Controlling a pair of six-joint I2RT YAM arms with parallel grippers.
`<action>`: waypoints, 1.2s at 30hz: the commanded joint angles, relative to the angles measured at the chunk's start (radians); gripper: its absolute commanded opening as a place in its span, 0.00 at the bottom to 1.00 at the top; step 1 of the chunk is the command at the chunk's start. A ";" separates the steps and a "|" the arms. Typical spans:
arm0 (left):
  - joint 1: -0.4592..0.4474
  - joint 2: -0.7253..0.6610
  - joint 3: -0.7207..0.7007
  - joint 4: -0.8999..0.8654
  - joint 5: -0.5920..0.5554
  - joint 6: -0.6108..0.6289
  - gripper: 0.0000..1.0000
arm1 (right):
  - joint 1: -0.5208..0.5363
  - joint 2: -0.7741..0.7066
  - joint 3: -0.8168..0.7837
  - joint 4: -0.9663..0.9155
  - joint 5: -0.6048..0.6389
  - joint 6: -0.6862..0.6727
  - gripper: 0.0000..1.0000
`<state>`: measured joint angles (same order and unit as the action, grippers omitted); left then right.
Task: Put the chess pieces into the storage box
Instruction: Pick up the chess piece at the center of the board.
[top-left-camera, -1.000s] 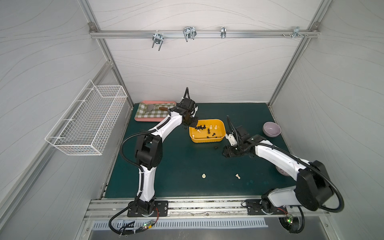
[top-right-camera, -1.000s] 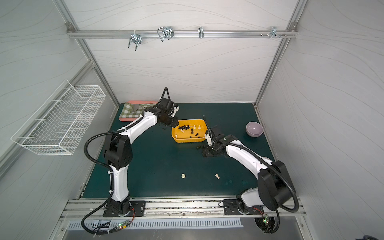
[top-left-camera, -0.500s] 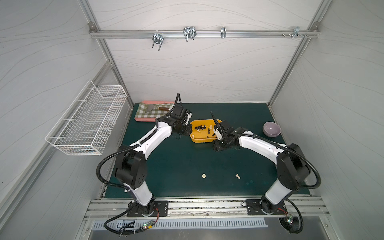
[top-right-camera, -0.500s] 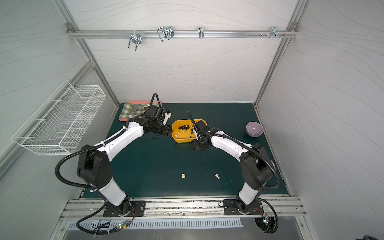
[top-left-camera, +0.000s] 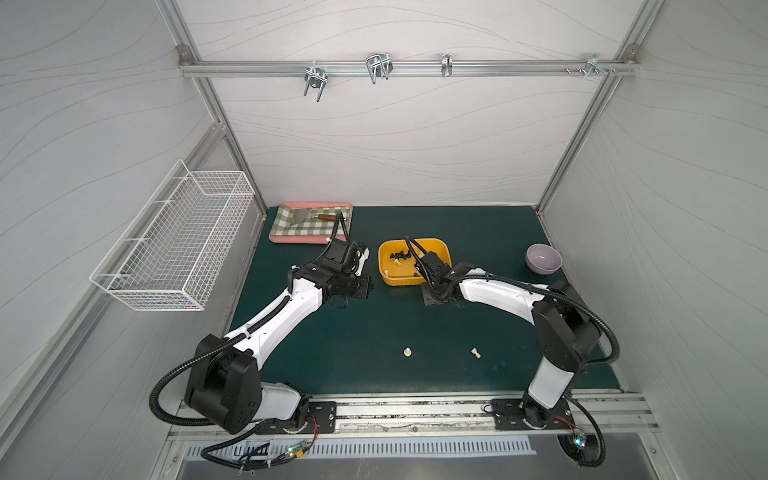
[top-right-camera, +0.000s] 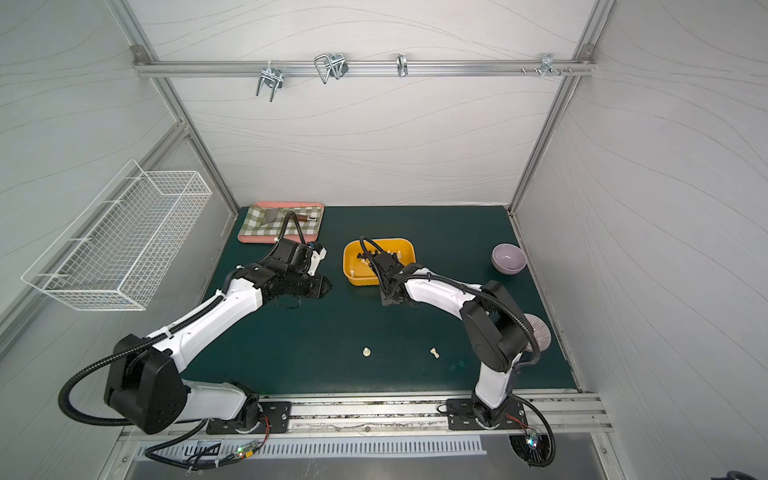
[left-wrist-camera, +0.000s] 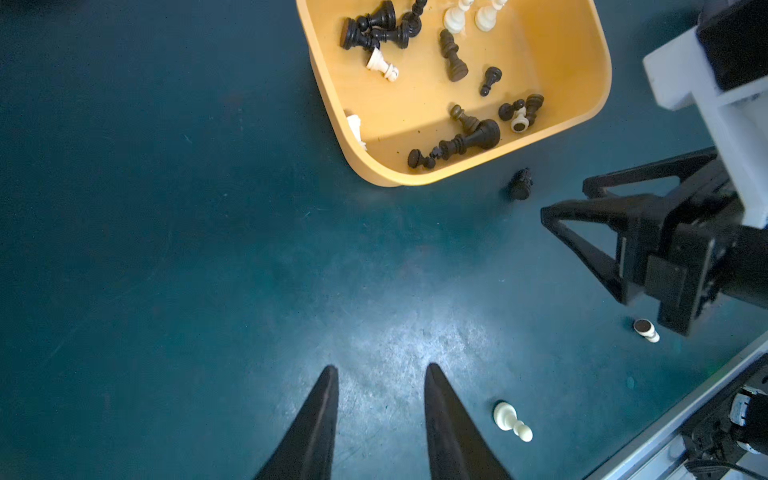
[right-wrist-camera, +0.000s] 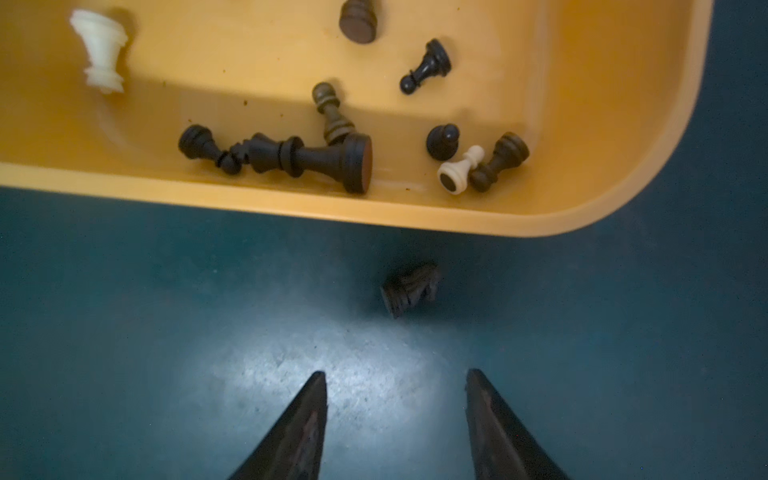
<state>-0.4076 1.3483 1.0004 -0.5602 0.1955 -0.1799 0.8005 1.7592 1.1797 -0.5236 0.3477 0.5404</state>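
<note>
**Three pieces outside the box, both grippers empty**

Your yellow storage box (top-left-camera: 398, 281) sits toward the back middle of the green mat (top-left-camera: 353, 340). Most of the chess pieces (left-wrist-camera: 469, 139) lie inside it. Black ones are tumbled along the near wall, among them a big black piece (right-wrist-camera: 311, 158) on its side. A cream pawn (right-wrist-camera: 459, 170) rests against a dark brown one in the corner.

Three pieces are outside the box. A dark piece (right-wrist-camera: 411, 289), too blurred to name, lies on the mat just beside the box's long wall, straight ahead of your right gripper (right-wrist-camera: 395, 374). That gripper's fingers are spread wide with nothing between them, and the tips stop short of the piece without touching it. Two cream pieces (top-left-camera: 407, 352) (top-left-camera: 477, 353) lie well apart from the box, toward the front rail.

Your left gripper (left-wrist-camera: 381, 368) hangs over bare mat near the box's near-left corner. Its jaws are parted by a narrower gap and hold nothing.

A checkered tray (top-left-camera: 291, 239) sits in the back-left corner, a purple bowl (top-left-camera: 543, 258) sits near the right edge, and a wire basket (top-left-camera: 178, 249) hangs on the left wall.
</note>
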 joint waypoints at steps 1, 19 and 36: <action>0.004 -0.044 -0.030 0.044 0.030 -0.002 0.36 | 0.020 -0.013 -0.016 0.022 0.126 0.116 0.53; 0.004 -0.092 -0.096 0.058 0.087 -0.013 0.37 | 0.036 0.081 0.002 0.071 0.176 0.301 0.47; 0.004 -0.138 -0.128 0.035 0.086 -0.020 0.37 | 0.036 0.143 0.015 0.103 0.193 0.349 0.46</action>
<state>-0.4076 1.2346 0.8719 -0.5270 0.2703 -0.1967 0.8272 1.8759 1.1740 -0.4183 0.5175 0.8497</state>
